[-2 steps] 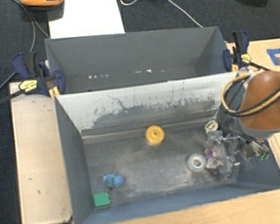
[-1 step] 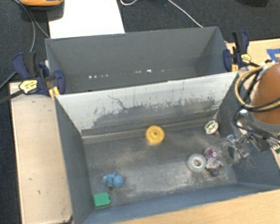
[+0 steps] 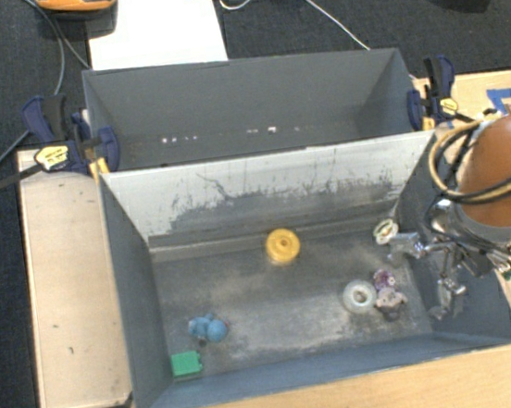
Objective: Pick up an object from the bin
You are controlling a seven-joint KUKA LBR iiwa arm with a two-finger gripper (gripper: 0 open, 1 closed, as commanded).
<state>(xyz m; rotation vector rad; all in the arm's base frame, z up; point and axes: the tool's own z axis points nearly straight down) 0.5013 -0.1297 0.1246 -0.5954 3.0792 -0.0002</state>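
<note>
the gripper hangs over the middle of the bin's right side; whether it is open or closed i cannot tell. just left of it lies a small purple-and-white thing, a white ring touching its left side.

a block was set in the near left corner of the bin, a toy just behind it. a spool was placed midway along the far wall. a ring and a small figure were laid side by side at the right, the gripper just right of them.
</note>
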